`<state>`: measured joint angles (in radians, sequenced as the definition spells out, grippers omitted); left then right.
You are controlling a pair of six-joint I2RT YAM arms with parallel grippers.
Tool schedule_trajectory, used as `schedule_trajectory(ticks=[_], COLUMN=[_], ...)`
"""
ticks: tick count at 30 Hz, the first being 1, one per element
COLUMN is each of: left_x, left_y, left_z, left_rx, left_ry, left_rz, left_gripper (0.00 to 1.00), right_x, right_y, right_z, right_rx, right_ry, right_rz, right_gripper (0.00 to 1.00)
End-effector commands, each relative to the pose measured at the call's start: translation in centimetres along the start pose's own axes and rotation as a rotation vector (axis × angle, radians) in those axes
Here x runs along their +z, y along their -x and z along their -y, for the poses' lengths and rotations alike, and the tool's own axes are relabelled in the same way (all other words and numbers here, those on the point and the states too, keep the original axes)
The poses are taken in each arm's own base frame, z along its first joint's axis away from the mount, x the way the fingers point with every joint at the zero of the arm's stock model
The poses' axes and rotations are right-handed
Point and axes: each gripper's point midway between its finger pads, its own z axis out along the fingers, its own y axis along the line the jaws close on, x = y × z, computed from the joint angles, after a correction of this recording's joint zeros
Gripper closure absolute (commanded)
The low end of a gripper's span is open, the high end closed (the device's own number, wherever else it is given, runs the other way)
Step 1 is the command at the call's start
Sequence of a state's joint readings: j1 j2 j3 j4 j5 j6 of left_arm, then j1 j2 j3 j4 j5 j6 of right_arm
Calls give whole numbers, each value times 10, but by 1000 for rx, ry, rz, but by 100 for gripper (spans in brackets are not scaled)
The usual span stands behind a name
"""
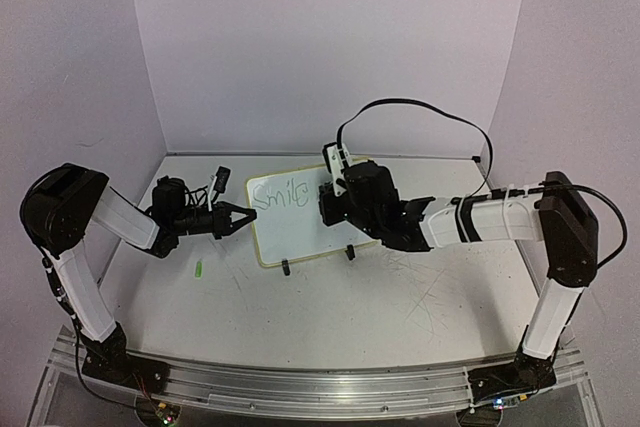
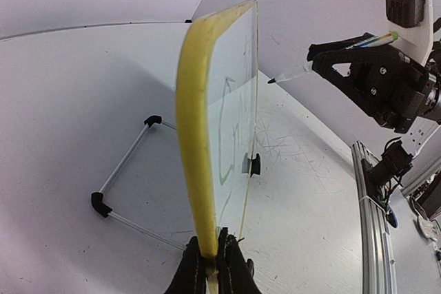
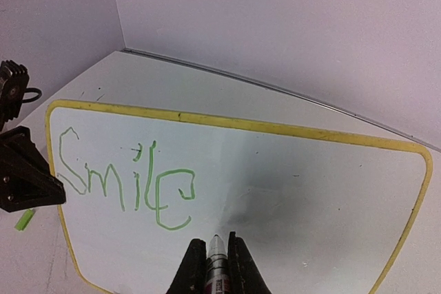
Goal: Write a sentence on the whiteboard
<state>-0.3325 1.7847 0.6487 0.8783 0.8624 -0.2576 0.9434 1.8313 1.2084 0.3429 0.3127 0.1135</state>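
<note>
Pincer on my right [image 3: 212, 266] clenches a marker [image 3: 216, 247], tip close to the whiteboard [image 3: 310, 191] straight ahead, the sentence [image 3: 124, 180], only "Smile", up-left of it; next, I judge, the comma, needing light contact.

1 whiteboard [image 1: 300, 235] is counted, w/ 2 black feet [image 1: 286, 268] at its near edge. 1 green word [image 1: 279, 195], 5 letters, is written on it. 1 marker [image 2: 296, 72] is seen over it. 2 grippers are counted: left gripper [image 1: 244, 215] at its left edge, right gripper [image 3: 216, 247] over its face. 1 small green bit [image 1: 199, 269] is seen left of it.
</note>
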Motion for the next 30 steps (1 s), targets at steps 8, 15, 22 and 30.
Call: schedule_trajectory(ticks=[8, 15, 22, 30], left_x=[2, 2, 2, 2], left_y=[-12, -12, -12, -11], left_z=[-18, -18, -18, -18], left_rx=[32, 34, 35, 38], left_ry=[94, 95, 93, 93], left_rz=[-43, -44, -46, -45], left_gripper=[100, 100, 100, 100], right_x=[10, 15, 20, 23], right_y=[24, 22, 23, 16], right_z=[-8, -10, -8, 2], right_rx=[27, 29, 34, 44], right_ry=[24, 31, 19, -14], right_rz=[66, 64, 61, 43], right_gripper=[100, 100, 100, 100])
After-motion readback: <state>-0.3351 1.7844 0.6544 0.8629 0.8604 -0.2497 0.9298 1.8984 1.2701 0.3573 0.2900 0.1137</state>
